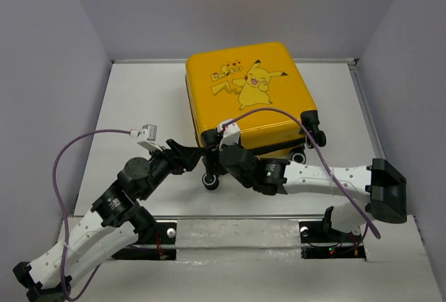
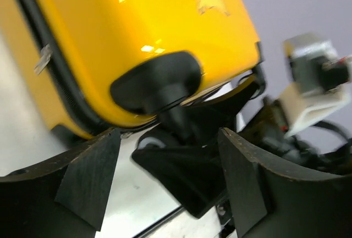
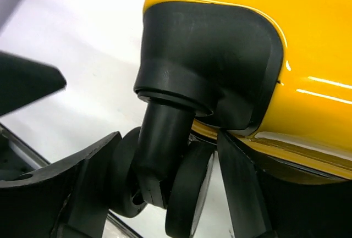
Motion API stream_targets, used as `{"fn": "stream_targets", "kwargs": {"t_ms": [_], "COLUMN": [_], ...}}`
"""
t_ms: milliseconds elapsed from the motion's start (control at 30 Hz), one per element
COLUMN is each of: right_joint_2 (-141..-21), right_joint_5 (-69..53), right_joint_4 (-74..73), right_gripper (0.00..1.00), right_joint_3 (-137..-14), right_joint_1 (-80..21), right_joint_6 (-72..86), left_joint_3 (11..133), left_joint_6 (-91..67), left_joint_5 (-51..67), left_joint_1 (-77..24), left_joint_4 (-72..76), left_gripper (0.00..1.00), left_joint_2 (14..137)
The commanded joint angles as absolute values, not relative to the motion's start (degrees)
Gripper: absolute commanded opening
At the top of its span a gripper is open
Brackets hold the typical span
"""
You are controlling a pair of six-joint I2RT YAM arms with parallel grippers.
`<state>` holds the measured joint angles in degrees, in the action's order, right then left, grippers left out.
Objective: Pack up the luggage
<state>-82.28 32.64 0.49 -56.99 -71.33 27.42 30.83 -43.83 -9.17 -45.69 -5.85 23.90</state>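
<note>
Two grippers meet at the near-left corner of the luggage (image 1: 247,93), which lies flat and closed on the white table (image 1: 139,107), toward the far side.

Shell: glossy yellow hard plastic with rounded corners, throwing sharp highlights. A black zipper trim (image 2: 55,67) runs along the seam.

Print on the lid: a yellow cartoon figure (image 1: 256,79) with orange lettering to its left, too small to read.

Corner fitting: a matte black moulded housing (image 3: 209,62), rounded-square, with a cylindrical stem dropping to a black caster wheel (image 3: 187,194).

Left gripper (image 2: 169,139): its black wedge-shaped fingers (image 2: 88,177) stand spread and pinch nothing. The housing and stem show beyond the gap.

Right gripper (image 3: 168,155): jaws spread to either side of the stem and caster wheel. A sliver of table shows between the wheel and one finger (image 3: 239,194), so it is not pressed on. On the other side, contact cannot be told.

A purple cable (image 1: 77,141) loops off the left arm.
</note>
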Motion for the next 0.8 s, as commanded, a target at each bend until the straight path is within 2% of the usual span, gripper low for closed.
{"fn": "stream_targets", "kwargs": {"t_ms": [0,133,200,233,300,400,567,767], "right_joint_2": [-87.17,-89.91,-90.7,-91.49,-92.54,-94.74,-96.42,-94.57], "right_joint_5": [41.75,44.29,44.91,45.61,48.42,52.9,53.71,49.5], "right_joint_4": [-15.36,-24.33,-28.73,-30.13,-34.51,-39.63,-41.22,-38.16], "right_gripper": [0.73,0.63,0.54,0.37,0.22,0.08,0.07,0.07], "right_joint_3": [-66.7,-71.45,-73.9,-74.87,-78.29,-82.34,-88.76,-89.04], "right_joint_1": [-70.31,-70.31,-70.31,-70.31,-70.31,-71.37,-71.89,-71.89], "right_joint_6": [25.75,25.31,24.96,24.87,24.26,23.21,19.08,18.46], "left_joint_3": [26.64,23.12,21.01,19.96,16.97,13.37,10.99,12.22], "left_joint_6": [-45.96,-47.63,-48.34,-48.43,-49.04,-49.57,-46.06,-40.89], "left_joint_5": [-11.87,-10.37,-9.24,-7.84,-4.77,-4.48,-5.71,-12.21], "left_joint_1": [-46.06,-46.06,-46.05,-46.14,-46.23,-46.84,-48.78,-52.46], "left_joint_4": [-12.13,-10.9,-9.15,-8.01,-3.11,2.0,14.4,23.45], "left_gripper": [0.76,0.63,0.58,0.56,0.52,0.51,0.48,0.4], "left_joint_2": [21.1,19.95,20.65,21.96,24.5,26.89,30.76,36.73]}}
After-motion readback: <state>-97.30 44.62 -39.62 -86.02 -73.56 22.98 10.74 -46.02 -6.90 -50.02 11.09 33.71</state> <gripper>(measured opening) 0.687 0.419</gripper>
